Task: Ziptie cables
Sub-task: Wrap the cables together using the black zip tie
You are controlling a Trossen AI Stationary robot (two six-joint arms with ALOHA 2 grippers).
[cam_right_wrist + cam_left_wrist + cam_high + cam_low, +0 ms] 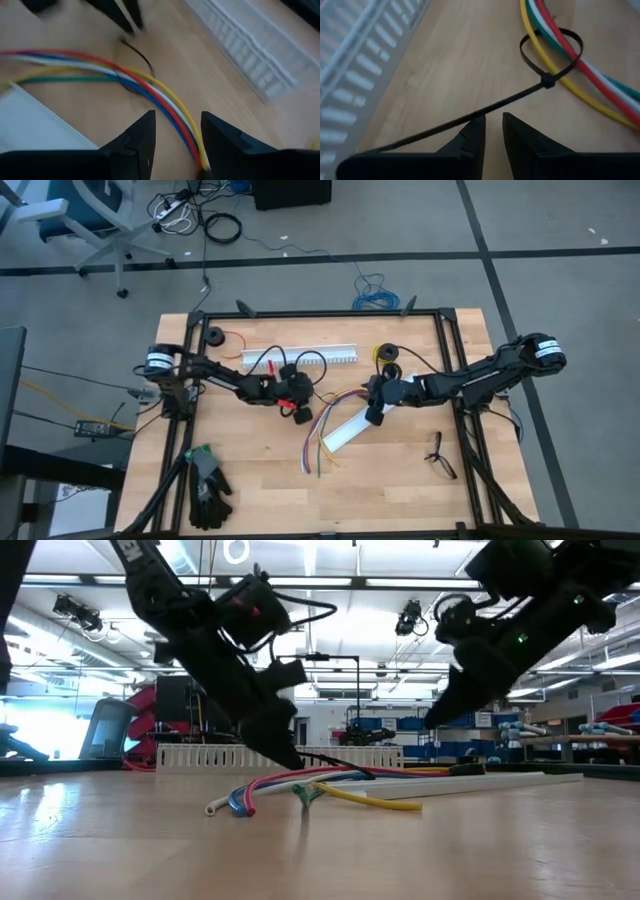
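Ziptie (510, 100) tail is what your next move turns on, and it is not in the gap. Your left claw (492, 122) sits low over the middle of the bench (400, 490), its two fingers a narrow slit apart with nothing between them. The black strip instead crosses the tip of one finger and slides past on the side towards the white slotted channel (365, 75). From there the strip runs slantwise across the front of the claw to its small head, where it is threaded into a loose loop around the cables (585, 75). The cables cross the strip's line at an angle and lie flat on the wood. So the strip's long axis points slantwise across the claw at the bundle, and tightening would probably mean pulling back along that line, towards the left edge of the bench. The left claw is far the nearer to the tail; you would likely need a small sideways shift to bring the strip into the gap before closing. Your right claw (177, 122) is further along the bundle towards the right edge, fingers apart with the cables lying below them, not visibly pinched.
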